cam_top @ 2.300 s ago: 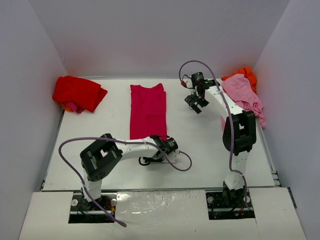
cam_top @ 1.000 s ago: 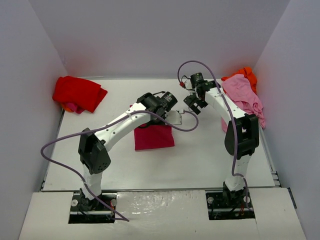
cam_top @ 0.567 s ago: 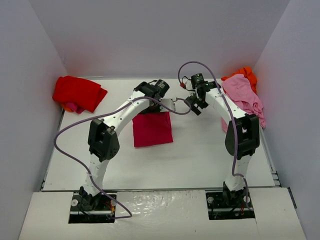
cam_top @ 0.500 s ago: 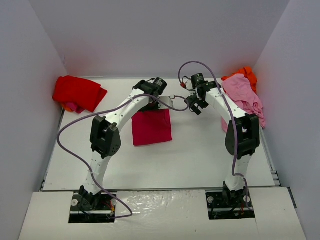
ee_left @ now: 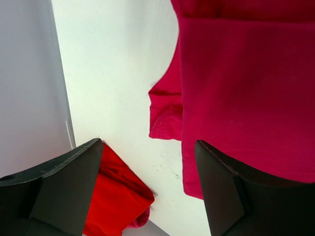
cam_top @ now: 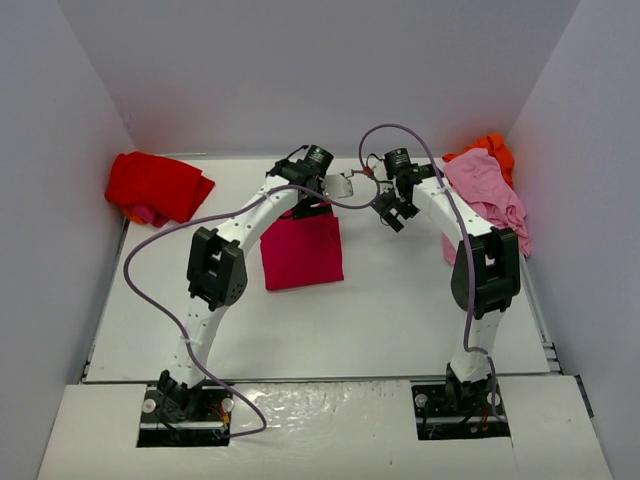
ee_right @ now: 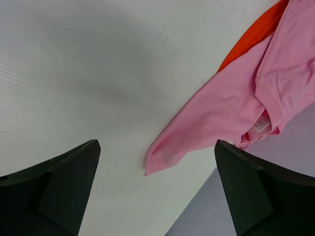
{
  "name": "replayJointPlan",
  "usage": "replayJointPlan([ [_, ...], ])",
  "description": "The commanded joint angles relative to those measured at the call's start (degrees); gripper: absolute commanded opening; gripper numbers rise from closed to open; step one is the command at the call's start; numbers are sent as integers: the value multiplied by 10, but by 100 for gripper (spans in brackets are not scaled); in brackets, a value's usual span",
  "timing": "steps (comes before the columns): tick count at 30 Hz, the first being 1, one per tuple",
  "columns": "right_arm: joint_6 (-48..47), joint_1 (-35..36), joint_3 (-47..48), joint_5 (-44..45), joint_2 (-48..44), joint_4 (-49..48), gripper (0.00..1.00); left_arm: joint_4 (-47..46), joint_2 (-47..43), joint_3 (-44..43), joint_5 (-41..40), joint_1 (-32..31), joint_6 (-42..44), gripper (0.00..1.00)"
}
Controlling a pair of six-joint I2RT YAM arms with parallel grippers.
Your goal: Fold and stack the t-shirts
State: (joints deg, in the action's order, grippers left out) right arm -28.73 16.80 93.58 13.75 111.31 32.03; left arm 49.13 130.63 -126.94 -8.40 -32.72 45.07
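Observation:
The crimson-magenta t-shirt (cam_top: pixel 301 252) (ee_left: pixel 246 88) lies folded in half on the table's middle. My left gripper (cam_top: pixel 322 190) (ee_left: pixel 147 191) hovers open over the shirt's far edge, holding nothing, with its dark fingers (ee_left: pixel 64 189) spread wide. A bright red t-shirt (cam_top: pixel 155 184) (ee_left: pixel 115 201) lies folded at the far left corner. At the far right, a pale pink t-shirt (cam_top: pixel 487 192) (ee_right: pixel 231 103) is crumpled over an orange one (cam_top: pixel 493 147) (ee_right: pixel 251 39). My right gripper (cam_top: pixel 393 211) (ee_right: pixel 155 191) hangs open and empty, left of the pink shirt.
White walls (cam_top: pixel 60 200) enclose the table (cam_top: pixel 400 320) on three sides. A purple cable (cam_top: pixel 140 290) loops off the left arm, and another arcs over the right arm. Bits of other cloth (cam_top: pixel 140 213) peek from under the red shirt.
My left gripper carried the crimson shirt's near edge to the far side, folding it in half, then opened and let go. The right arm barely moved.

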Motion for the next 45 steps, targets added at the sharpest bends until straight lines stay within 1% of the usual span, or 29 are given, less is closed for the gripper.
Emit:
replayJointPlan([
  [1, 1, -4, 7, -22, -20, -12, 100, -12, -31, -57, -2, 21, -53, 73],
  [5, 2, -4, 19, -62, -22, -10, 100, 73, -25, -100, 36, 65, -101, 74],
  [7, 1, -4, 20, -63, -19, -10, 100, 93, -25, -99, 64, 83, -131, 74],
  [9, -4, -5, 17, -65, -21, -9, 100, 114, -28, -72, 83, 100, -161, 74],
  [10, -5, -5, 13, -64, -24, -10, 100, 116, -32, -56, 101, 105, -166, 74],
  [13, -7, -8, -1, -69, -34, -10, 100, 95, -57, 24, 117, 119, -181, 74],
  [16, -7, -13, -12, -75, -40, -13, 100, 72, -77, 86, 142, 120, -179, 74],
  [23, -1, -17, -26, -76, -44, -21, 100, 91, -61, 91, 216, 121, -168, 74],
  [25, -2, -20, -33, -79, -51, -22, 100, 78, -57, 101, 225, 121, -169, 74],
  [32, -6, -32, -64, -80, -70, -24, 100, 80, -23, 96, 258, 124, -169, 72],
  [33, -6, -33, -67, -80, -73, -24, 100, 76, -21, 98, 257, 123, -169, 70],
  [35, -9, -38, -71, -83, -81, -26, 100, 73, -14, 98, 256, 123, -167, 57],
  [37, -11, -42, -73, -85, -83, -27, 100, 71, -9, 97, 258, 123, -167, 31],
  [38, -11, -43, -72, -85, -80, -28, 100, 71, -7, 95, 260, 123, -166, 26],
  [41, -8, -43, -69, -85, -73, -27, 100, 85, 5, 82, 267, 124, -163, 24],
  [45, -7, -44, -69, -87, -71, -28, 100, 91, 7, 71, 270, 123, -156, 12],
])
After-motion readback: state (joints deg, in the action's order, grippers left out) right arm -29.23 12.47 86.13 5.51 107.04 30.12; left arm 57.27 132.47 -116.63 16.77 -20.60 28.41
